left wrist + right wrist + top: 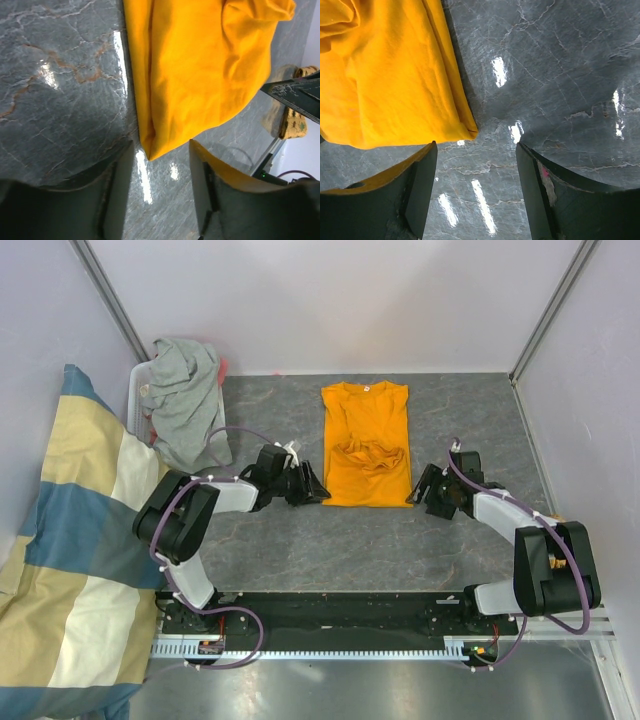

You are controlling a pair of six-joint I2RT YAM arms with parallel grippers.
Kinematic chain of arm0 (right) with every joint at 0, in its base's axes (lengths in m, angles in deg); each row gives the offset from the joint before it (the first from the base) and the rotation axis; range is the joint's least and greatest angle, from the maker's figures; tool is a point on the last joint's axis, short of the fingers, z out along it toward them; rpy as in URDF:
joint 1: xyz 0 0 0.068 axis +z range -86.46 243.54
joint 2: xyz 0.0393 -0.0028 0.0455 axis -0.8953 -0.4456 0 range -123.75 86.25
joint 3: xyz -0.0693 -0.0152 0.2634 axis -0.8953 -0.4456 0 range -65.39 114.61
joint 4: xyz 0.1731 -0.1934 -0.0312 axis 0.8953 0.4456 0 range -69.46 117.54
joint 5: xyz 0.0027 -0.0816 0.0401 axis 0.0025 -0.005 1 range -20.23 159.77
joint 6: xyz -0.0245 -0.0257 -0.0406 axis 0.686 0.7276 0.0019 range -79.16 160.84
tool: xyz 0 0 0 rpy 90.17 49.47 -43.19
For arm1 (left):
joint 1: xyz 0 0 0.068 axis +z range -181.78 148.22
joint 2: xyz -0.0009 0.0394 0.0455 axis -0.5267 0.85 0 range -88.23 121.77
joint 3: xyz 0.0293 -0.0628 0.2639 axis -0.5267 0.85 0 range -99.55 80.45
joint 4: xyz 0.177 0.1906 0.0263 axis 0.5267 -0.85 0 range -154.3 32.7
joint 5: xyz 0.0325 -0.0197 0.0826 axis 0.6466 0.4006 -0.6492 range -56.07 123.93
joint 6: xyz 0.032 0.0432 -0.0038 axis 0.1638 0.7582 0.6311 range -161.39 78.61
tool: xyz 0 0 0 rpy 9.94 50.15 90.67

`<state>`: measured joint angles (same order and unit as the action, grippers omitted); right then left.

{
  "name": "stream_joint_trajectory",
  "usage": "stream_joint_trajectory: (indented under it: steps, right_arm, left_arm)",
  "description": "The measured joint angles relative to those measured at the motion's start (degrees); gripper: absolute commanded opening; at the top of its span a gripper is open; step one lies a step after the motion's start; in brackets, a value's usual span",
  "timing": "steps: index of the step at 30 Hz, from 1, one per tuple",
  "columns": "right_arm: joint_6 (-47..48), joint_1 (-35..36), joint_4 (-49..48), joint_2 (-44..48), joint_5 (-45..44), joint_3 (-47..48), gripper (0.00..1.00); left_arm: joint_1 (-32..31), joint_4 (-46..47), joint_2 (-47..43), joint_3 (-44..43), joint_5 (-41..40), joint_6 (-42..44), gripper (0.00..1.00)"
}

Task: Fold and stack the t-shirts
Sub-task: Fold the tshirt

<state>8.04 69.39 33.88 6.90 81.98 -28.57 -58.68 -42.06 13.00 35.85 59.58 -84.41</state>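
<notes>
The orange t-shirt lies flat on the grey table, its sides folded in to a narrow strip, neck at the far end, with a bunched fold in the middle. My left gripper is open and empty at the shirt's near left corner. My right gripper is open and empty at the near right corner. Neither touches the cloth. The grey t-shirt hangs crumpled over a white basket at the far left.
The white basket stands at the far left corner. A large cream-and-blue blocked cloth covers the left side. A tan woven disc shows at the right edge of the left wrist view. Walls enclose the table.
</notes>
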Motion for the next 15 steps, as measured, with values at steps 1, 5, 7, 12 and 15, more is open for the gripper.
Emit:
stream_joint_trajectory:
  steps: [1,5,7,12,15]
  right_arm:
    - [-0.09,0.0,-0.5,-0.11,0.04,-0.28,0.72]
    - [-0.46,0.0,-2.38,-0.94,0.79,-0.5,0.72]
    - [-0.52,0.0,-3.28,-1.22,1.05,-0.57,0.72]
    - [-0.63,0.0,-5.73,-2.23,1.62,-0.59,0.71]
    - [-0.63,0.0,-7.08,-2.89,1.92,-0.59,0.71]
  left_arm:
    - [-0.2,-0.07,0.26,0.0,-0.04,0.0,0.46]
    - [-0.37,-0.04,0.74,0.04,-0.02,-0.09,0.45]
    - [-0.46,-0.04,0.74,0.07,-0.04,-0.09,0.45]
    - [-0.59,0.22,0.79,0.26,-0.04,-0.09,0.42]
    - [-0.59,0.61,1.11,0.31,0.0,-0.11,0.38]
